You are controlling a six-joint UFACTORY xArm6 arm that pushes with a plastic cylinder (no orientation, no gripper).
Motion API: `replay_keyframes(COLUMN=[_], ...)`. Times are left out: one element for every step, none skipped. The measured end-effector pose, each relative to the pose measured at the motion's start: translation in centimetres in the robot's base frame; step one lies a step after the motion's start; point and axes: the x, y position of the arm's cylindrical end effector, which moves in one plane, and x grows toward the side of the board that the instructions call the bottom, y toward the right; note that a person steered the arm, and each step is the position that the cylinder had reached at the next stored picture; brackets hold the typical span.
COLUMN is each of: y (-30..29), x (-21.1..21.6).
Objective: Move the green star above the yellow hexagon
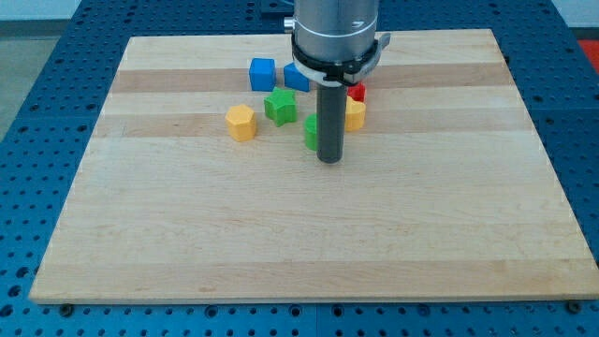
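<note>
The yellow hexagon point(241, 123) lies on the wooden board left of centre. The green star point(279, 107) sits just to its upper right, close beside it. My tip point(328, 159) rests on the board to the right of both, below and right of the star. A second green block point(311, 133) is partly hidden behind the rod, touching or nearly touching it on its left side; its shape is unclear.
A blue cube point(262, 74) lies above the star, and another blue block point(297, 78) is half hidden by the arm. A yellow block point(355, 114) and a red block point(357, 92) peek out right of the rod. The board's edge point(309, 300) runs along the bottom.
</note>
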Motion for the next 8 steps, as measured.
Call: replay_keyframes(y=[-3.0,-5.5,-5.7,-5.7,-5.7,-5.7,-5.7,-5.7], x=[0.9,0.3,-1.1,-2.9,-4.8,-6.7,-8.3,-9.6])
